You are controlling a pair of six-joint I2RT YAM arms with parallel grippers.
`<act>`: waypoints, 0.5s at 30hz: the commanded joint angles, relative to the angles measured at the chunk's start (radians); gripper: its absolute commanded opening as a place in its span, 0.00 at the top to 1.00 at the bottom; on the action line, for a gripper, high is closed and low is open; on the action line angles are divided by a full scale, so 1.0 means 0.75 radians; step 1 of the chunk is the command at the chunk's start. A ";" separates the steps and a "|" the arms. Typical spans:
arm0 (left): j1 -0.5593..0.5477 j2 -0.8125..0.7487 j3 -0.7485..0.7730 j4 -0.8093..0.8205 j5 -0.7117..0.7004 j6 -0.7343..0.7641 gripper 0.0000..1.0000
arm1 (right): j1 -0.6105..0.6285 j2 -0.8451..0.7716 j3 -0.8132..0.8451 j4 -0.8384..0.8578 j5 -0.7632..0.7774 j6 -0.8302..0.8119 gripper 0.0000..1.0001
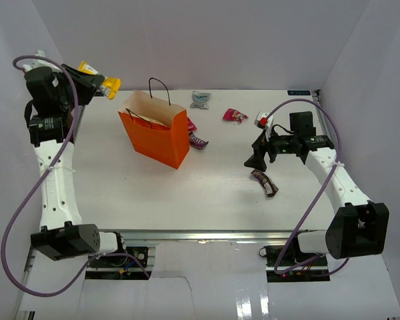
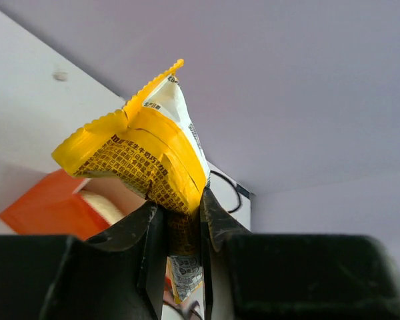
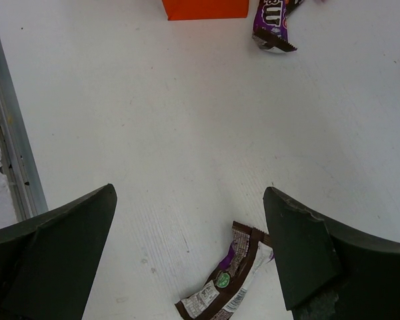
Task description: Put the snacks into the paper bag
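Pinched by its lower end in the closed left jaws: a yellow packet [image 2: 143, 157], held up off the counter [image 1: 207, 193] at the far left. From there, rightward and down to the paper bag [image 1: 161, 141], upright, mouth open and facing up. Probably a short carry until over the mouth, then release. Inside the bag, something pale and cream just under the rim; hard to say which snack.

Spread wide and holding nothing: the right jaws, hanging well above a dark brown candy bar [image 3: 225, 283]. Bar flat, long axis slanted across the gap, closer to one finger than the other.

Loose on the counter: a purple bar [image 1: 198, 141] just beside the bag's right wall, a magenta packet [image 1: 235, 115], a pale blue packet [image 1: 201, 99] farther back.
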 commanded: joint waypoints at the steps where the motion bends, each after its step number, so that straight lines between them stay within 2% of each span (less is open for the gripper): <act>1: -0.121 0.158 0.106 -0.043 0.103 -0.065 0.72 | -0.009 -0.008 0.037 -0.002 -0.039 -0.009 0.04; 5: -0.335 0.285 0.221 -0.081 0.085 -0.079 0.72 | -0.011 -0.026 0.024 -0.002 -0.027 -0.011 0.04; 8: -0.377 0.310 0.223 -0.104 0.042 -0.104 0.72 | -0.016 -0.043 0.012 -0.002 -0.017 -0.013 0.03; 15: -0.430 0.256 0.084 -0.104 -0.050 -0.200 0.71 | -0.028 -0.053 -0.009 0.000 -0.009 -0.013 0.04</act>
